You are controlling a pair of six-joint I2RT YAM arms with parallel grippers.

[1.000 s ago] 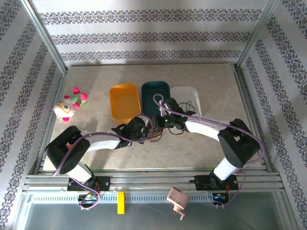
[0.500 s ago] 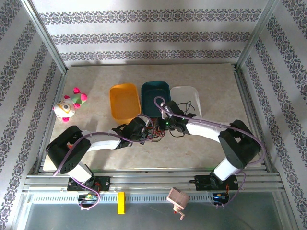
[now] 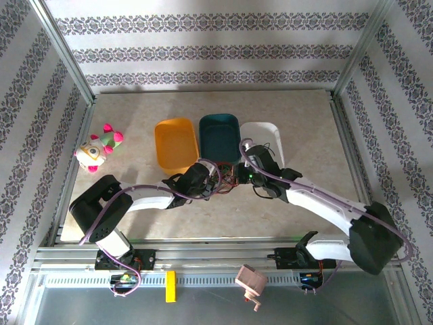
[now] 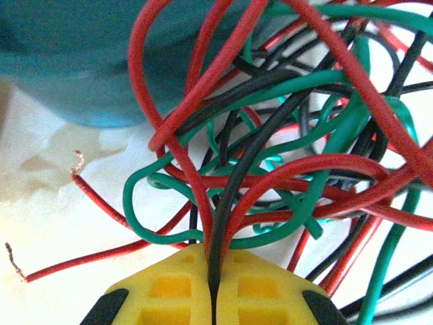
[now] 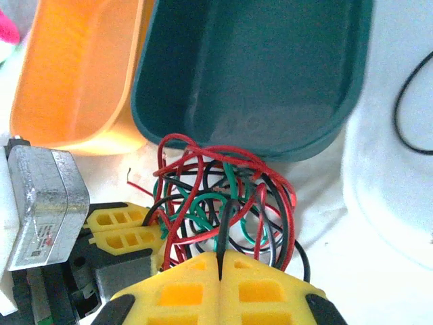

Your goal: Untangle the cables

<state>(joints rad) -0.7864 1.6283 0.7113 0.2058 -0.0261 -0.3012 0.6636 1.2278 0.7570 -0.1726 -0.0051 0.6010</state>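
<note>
The cables (image 4: 270, 169) form a roundish red, black and green knot with no clear long axis. They lie on the table (image 3: 135, 115) just before the teal tray (image 5: 257, 74), with loose red ends trailing toward the orange tray (image 5: 67, 81). My left gripper (image 4: 212, 271) and right gripper (image 5: 220, 264) each pinch a dark strand. My right arm (image 3: 325, 206) has swung out rightward since a second ago.

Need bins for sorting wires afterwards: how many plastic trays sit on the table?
3, in a row: an orange plastic tray on the left, a dark teal plastic tray in the middle, a white plastic tray on the right. None seems hidden.
</note>
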